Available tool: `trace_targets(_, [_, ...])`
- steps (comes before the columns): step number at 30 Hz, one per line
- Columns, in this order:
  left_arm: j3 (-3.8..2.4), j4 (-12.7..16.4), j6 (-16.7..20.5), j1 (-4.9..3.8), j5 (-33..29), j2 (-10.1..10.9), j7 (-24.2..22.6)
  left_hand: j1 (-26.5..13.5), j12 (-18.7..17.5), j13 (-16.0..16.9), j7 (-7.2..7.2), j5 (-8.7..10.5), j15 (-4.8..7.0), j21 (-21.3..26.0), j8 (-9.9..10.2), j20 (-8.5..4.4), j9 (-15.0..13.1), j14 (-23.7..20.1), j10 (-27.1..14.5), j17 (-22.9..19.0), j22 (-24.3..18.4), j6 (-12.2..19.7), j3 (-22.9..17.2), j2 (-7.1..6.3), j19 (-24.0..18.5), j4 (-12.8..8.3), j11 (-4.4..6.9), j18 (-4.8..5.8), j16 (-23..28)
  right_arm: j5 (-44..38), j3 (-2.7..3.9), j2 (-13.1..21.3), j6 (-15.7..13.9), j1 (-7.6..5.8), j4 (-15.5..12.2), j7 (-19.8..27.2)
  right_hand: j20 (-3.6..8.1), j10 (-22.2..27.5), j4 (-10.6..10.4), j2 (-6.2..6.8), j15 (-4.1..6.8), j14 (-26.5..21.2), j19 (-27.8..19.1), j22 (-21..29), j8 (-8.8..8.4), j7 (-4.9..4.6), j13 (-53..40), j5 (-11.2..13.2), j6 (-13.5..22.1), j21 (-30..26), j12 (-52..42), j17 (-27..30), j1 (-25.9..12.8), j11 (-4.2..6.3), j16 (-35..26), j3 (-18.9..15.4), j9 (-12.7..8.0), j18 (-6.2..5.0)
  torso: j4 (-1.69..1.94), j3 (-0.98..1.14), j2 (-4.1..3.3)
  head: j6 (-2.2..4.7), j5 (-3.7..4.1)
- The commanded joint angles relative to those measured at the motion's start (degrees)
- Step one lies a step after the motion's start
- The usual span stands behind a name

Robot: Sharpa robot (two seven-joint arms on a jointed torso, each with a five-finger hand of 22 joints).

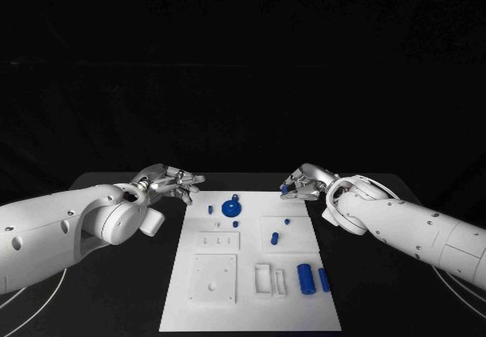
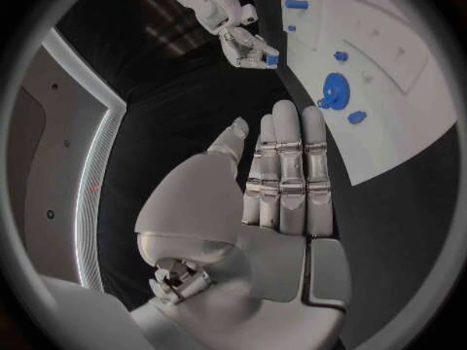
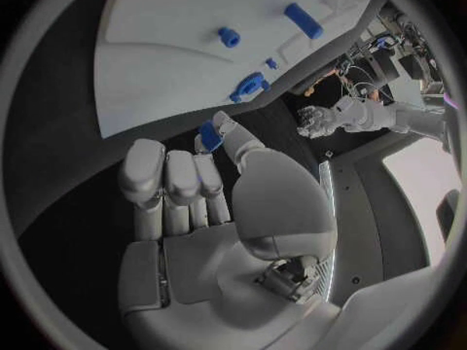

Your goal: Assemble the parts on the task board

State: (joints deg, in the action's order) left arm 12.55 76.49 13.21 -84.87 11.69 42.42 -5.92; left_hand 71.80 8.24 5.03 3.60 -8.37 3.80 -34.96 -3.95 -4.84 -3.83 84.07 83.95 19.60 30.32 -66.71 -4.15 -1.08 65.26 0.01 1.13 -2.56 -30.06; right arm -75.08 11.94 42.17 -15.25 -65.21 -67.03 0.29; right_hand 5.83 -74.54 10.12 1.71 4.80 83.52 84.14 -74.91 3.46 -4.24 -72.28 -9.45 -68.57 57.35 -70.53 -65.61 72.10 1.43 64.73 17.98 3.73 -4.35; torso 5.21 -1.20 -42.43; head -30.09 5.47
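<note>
Two blue cylinders (image 1: 311,279) lie nearest. Right hand (image 1: 300,184) pinches a small blue part (image 1: 284,188); left hand (image 1: 170,184), fingers straight, holds nothing. Lower it squarely onto the task board (image 1: 253,309).

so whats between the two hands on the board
In the head view, the board's far edge with a round blue part lies between the left hand and right hand.

Left hand (image 2: 277,187) flat, empty — beside the task board (image 2: 389,144).
</note>
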Motion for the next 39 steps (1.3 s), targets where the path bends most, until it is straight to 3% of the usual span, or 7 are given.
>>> trace_targets(1, [-0.08,-0.52,-3.13,-0.56,2.43,-1.12,7.45,-0.97,3.02,0.76,-0.25,1.47,0.59,-1.76,0.28,-0.68,-0.10,-0.35,2.70,3.40,1.33,-0.50,1.48,0.25,0.16,1.84,0.57,1.14,-4.56,-5.13,0.01,-0.82,-1.30,-0.56,-1.57,-4.56,0.39,-0.09,-0.11,0.61,0.38,0.01,2.11,-7.24,0.14,1.23,-0.09,0.01,-3.29,0.10,0.03,-0.12,-0.09,0.30,-0.02,0.64,0.05,0.07,-0.27,-0.15,0.59,0.00,-0.71])
trace_targets(9, [-0.01,-1.91,-4.38,-1.02,4.24,-4.42,12.58,-2.07,3.31,0.40,-0.18,2.95,0.70,-4.78,0.33,-0.71,-0.02,-3.08,2.86,6.66,4.13,-1.01,3.27,0.52,-1.74,4.42,0.42,1.00,-10.00,-9.03,-0.16,-4.06,-1.08,-1.17,-4.83,-10.13,0.38,0.10,0.00,1.44,0.36,-0.03,2.03,-7.18,0.14,1.05,0.10,-0.51,-3.28,-0.18,0.37,0.04,0.13,0.17,-0.30,2.96,0.05,0.04,-0.32,-0.54,1.32,-0.34,-2.08])
trace_targets(15, [0.02,-2.59,-4.05,-1.07,5.31,-6.22,14.73,-2.62,-3.27,-1.05,0.17,3.39,-0.95,-2.06,0.32,0.80,0.08,-6.79,1.60,4.03,2.81,-1.41,3.52,0.25,-4.71,5.27,-1.06,1.19,-6.57,-10.73,-0.63,-6.12,-0.78,-1.24,-6.75,-13.01,0.37,0.05,-0.06,1.69,0.36,-0.02,2.04,-7.16,0.16,1.07,0.13,-0.34,-3.39,-0.25,0.38,0.07,-0.25,0.24,-0.36,3.56,0.07,0.04,-0.32,-0.73,1.63,-0.27,-2.73])
trace_targets(18, [0.03,-2.78,-4.97,-1.08,6.35,-6.88,16.51,-3.95,-4.33,-0.82,0.41,4.00,-1.35,-0.15,0.29,1.36,0.04,-6.62,0.68,2.38,1.29,-1.15,2.55,-2.16,-3.94,7.19,-1.54,0.84,-5.85,-11.27,-0.94,-7.01,-0.51,-1.25,-7.73,-14.04,0.39,0.09,0.04,1.71,0.38,-0.02,2.03,-7.15,0.15,1.03,0.19,-0.53,-3.43,-0.32,0.45,0.13,-0.13,0.25,-0.44,3.85,0.06,0.06,-0.38,-0.72,1.65,0.15,-2.94])
trace_targets(22, [0.06,-2.78,-5.23,-1.08,7.63,-7.58,17.96,-4.62,-4.36,-0.79,0.56,4.63,-1.40,0.41,0.30,1.35,0.06,-6.81,0.62,1.75,0.90,-0.71,0.95,-3.74,-3.52,8.69,-1.64,0.91,-6.36,-11.61,-1.44,-7.91,-0.17,-1.26,-8.79,-14.94,0.38,0.07,0.05,1.67,0.36,-0.03,2.02,-7.13,0.16,1.05,0.18,-0.63,-3.47,-0.40,0.44,0.16,-0.24,0.25,-0.48,3.90,0.07,0.07,-0.40,-0.75,1.65,0.16,-2.91])
trace_targets(30, [0.06,-2.94,-4.60,-1.08,8.90,-8.75,19.31,-5.61,-4.35,-0.76,0.89,5.00,-1.48,0.52,0.31,1.44,0.07,-6.86,0.24,1.31,0.95,0.49,-0.09,-5.27,-3.40,10.80,-1.86,0.83,-6.92,-12.01,-2.06,-9.16,0.32,-1.28,-9.93,-15.91,0.41,0.08,0.01,1.77,0.39,-0.04,2.02,-7.10,0.16,1.11,0.20,-0.81,-3.56,-0.54,0.45,0.21,-0.42,0.28,-0.54,3.82,0.07,0.08,-0.39,-0.68,1.66,0.10,-2.86])
trace_targets(39, [0.07,-3.04,-4.13,-1.07,9.99,-9.77,20.46,-5.69,-4.39,-0.79,0.90,5.12,-1.48,0.51,0.31,1.44,0.07,-6.83,0.13,1.25,1.00,0.49,-0.20,-5.37,-3.39,11.23,-1.89,0.80,-7.07,-12.17,-2.71,-10.07,0.82,-1.37,-10.88,-16.26,0.42,0.06,-0.06,1.76,0.40,0.00,2.03,-7.11,0.16,1.13,0.20,-0.74,-3.58,-0.51,0.44,0.16,-0.46,0.30,-0.49,3.75,0.07,0.10,-0.28,-0.64,1.61,0.06,-2.81])
